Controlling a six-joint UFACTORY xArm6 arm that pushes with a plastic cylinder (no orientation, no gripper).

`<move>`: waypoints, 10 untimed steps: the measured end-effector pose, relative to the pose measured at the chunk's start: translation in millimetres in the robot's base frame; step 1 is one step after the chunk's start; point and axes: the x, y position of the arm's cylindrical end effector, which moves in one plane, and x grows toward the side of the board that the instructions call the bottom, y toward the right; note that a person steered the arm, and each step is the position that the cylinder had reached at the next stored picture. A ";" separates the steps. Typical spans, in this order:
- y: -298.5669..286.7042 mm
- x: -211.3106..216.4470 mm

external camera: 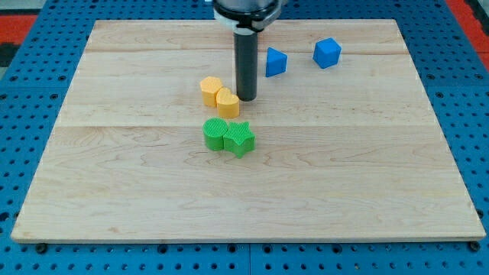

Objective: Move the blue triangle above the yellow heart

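Observation:
The blue triangle (pixel 275 62) lies near the view's top, right of the rod. The yellow heart (pixel 227 101) sits at the board's middle, touching a yellow hexagon block (pixel 211 89) at its upper left. My tip (pixel 246 98) rests on the board just right of the yellow heart and below-left of the blue triangle, apart from both.
A blue cube (pixel 327 53) lies right of the triangle near the view's top. A green round block (pixel 215 133) and a green star (pixel 240 138) touch each other below the yellow pair. The wooden board (pixel 114 191) lies on a blue pegboard.

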 end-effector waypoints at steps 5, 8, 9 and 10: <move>82.1 -30.5; 8.6 -78.2; -16.1 -75.8; 29.4 -74.6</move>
